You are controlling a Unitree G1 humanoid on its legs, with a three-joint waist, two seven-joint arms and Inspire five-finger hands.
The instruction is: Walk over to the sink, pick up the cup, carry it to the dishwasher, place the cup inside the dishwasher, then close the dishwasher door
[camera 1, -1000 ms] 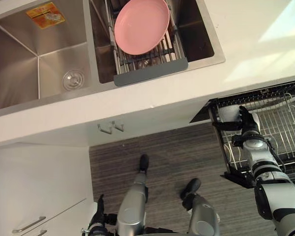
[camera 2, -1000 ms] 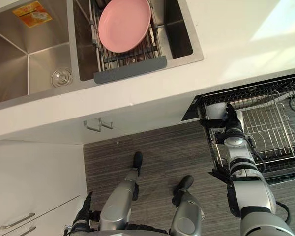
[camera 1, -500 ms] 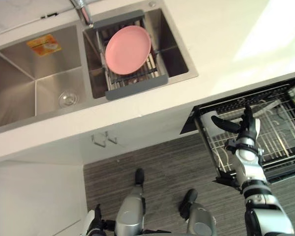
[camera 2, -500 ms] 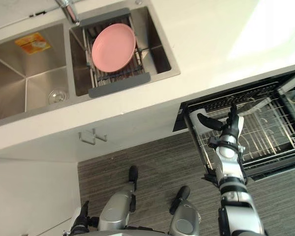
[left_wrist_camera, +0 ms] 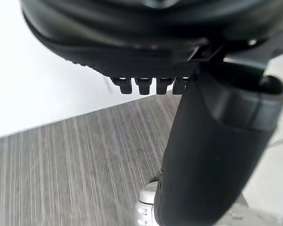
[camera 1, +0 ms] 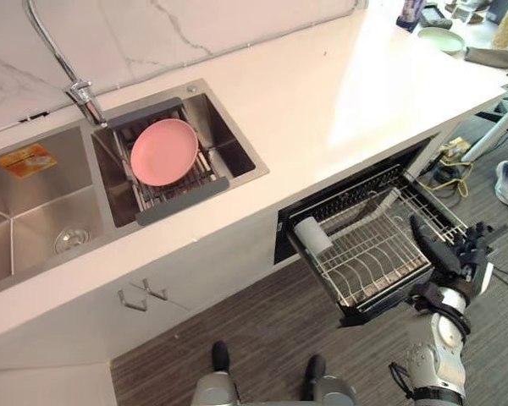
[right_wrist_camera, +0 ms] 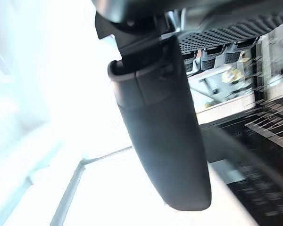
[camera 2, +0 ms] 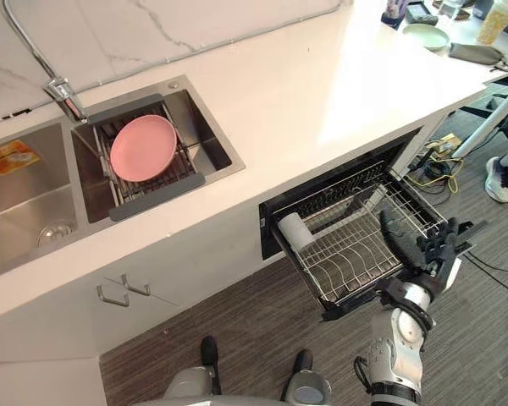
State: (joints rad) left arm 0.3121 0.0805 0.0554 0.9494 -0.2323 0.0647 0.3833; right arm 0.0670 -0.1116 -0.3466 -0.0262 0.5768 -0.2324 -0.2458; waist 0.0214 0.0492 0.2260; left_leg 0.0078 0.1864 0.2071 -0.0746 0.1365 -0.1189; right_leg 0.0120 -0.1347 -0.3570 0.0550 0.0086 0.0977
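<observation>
Cup (camera 1: 311,236) lies on its side in dishwasher rack's (camera 1: 372,264) left corner, so placing looks done. Right robot hand (camera 1: 459,258) spread wide, empty, beside rack's right edge, free for door closing.

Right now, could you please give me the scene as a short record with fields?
cup: lying in the dishwasher rack, in its corner next to the counter
dishwasher rack: pulled out, not closed
right hand: open, holding nothing, at the rack's right side; contact unclear
left hand: low, above the floor
pink plate: on the drain rack in the sink
step left: closing the dishwasher
</observation>
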